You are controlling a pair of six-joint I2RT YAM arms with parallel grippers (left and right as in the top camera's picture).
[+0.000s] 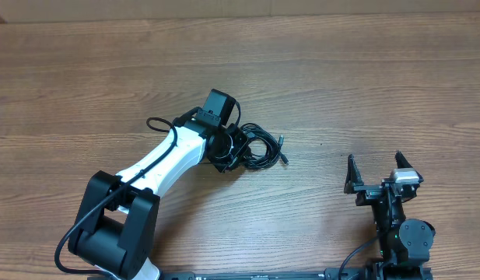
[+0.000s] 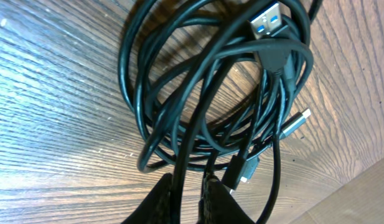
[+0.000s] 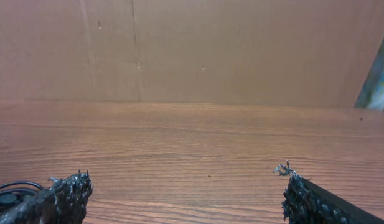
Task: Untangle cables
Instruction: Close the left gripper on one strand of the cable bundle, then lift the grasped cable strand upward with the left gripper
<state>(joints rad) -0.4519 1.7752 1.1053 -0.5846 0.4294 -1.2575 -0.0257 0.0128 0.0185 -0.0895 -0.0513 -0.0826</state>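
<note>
Wood-grain bench [image 1: 341, 70] beneath everything. Reaching from the near left corner to about the middle of the bench: left arm [image 1: 166, 163], white and black, wrist tilted down over the tangle. Parked by the near edge toward the right corner: right arm [image 1: 403, 233], well apart from the tangle.

Lying near the middle of the bench, just beyond the left wrist: cables [image 1: 263, 148], thin and black, looped over one another in one loose coil.

Closed down to a narrow slot: left gripper [image 2: 187, 182], pinching a strand or two of the coil between its fingers [image 2: 154, 205]. Spread wide with nothing between its fingers: right gripper [image 1: 376, 165].

At the far side of the coil in the left wrist view: blue-tongued USB plug [image 2: 266, 22]. Poking out to one side: slim silver-tipped plug [image 2: 297, 121].
</note>
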